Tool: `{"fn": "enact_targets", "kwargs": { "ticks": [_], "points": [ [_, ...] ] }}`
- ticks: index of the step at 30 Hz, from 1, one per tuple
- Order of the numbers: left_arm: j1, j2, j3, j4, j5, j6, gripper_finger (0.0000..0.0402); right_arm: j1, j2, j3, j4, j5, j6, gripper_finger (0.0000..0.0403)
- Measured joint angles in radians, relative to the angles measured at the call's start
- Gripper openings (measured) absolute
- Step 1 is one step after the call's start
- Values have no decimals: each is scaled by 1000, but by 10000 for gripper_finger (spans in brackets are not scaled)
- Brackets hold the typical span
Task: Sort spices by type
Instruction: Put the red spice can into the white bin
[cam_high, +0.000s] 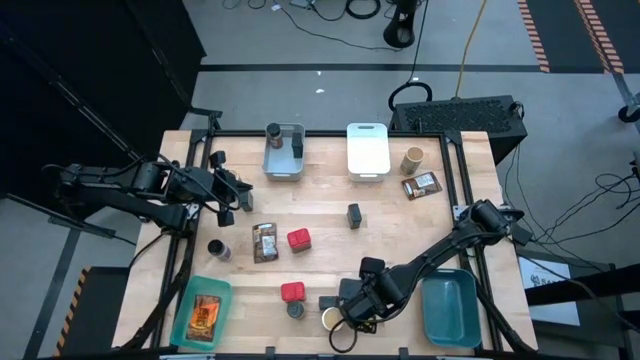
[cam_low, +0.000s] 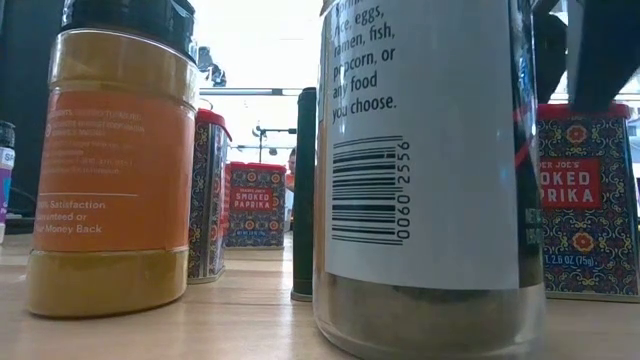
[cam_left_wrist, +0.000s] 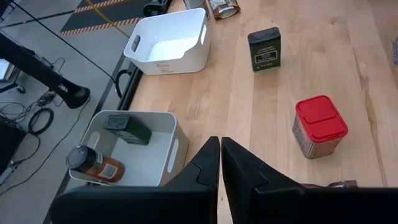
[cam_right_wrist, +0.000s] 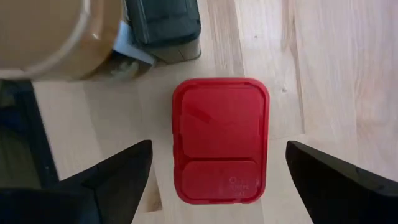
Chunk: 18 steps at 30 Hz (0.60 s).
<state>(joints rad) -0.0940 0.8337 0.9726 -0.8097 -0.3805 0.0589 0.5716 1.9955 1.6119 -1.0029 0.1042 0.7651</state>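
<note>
My right gripper (cam_right_wrist: 217, 155) hangs open near the table's front edge (cam_high: 350, 306), pointing down. Its fingers stand either side of a red tin's lid (cam_right_wrist: 221, 140) without touching it. This tin (cam_low: 585, 200) stands upright on the table beside a tan-topped jar (cam_right_wrist: 50, 37) and a dark tin (cam_right_wrist: 165, 22). Two more red tins (cam_high: 292, 291) (cam_high: 298, 239), dark jars (cam_high: 218, 249) (cam_high: 296, 309), a dark tin (cam_high: 354, 215) and packets (cam_high: 265, 242) (cam_high: 421, 185) are spread over the table. My left gripper (cam_left_wrist: 219, 155) waits shut at the table's left (cam_high: 225, 195).
A grey bin (cam_high: 283, 150) at the back holds a dark tin (cam_left_wrist: 127, 129) and a jar (cam_left_wrist: 93, 163). Next to it is a white bin (cam_high: 367, 148). A teal bin (cam_high: 222, 290) with a packet stands front left, a blue bin (cam_high: 450, 307) front right.
</note>
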Motion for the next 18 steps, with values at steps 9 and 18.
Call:
{"fn": "enact_targets", "kwargs": {
  "ticks": [9, 18],
  "points": [
    [0, 0, 0, 0, 0, 0, 20, -11, 34, 0, 14, 0, -49, 346],
    [0, 1, -20, 17, 0, 7, 20, -14, 34, 0, 9, -8, -52, 225]
  ]
}}
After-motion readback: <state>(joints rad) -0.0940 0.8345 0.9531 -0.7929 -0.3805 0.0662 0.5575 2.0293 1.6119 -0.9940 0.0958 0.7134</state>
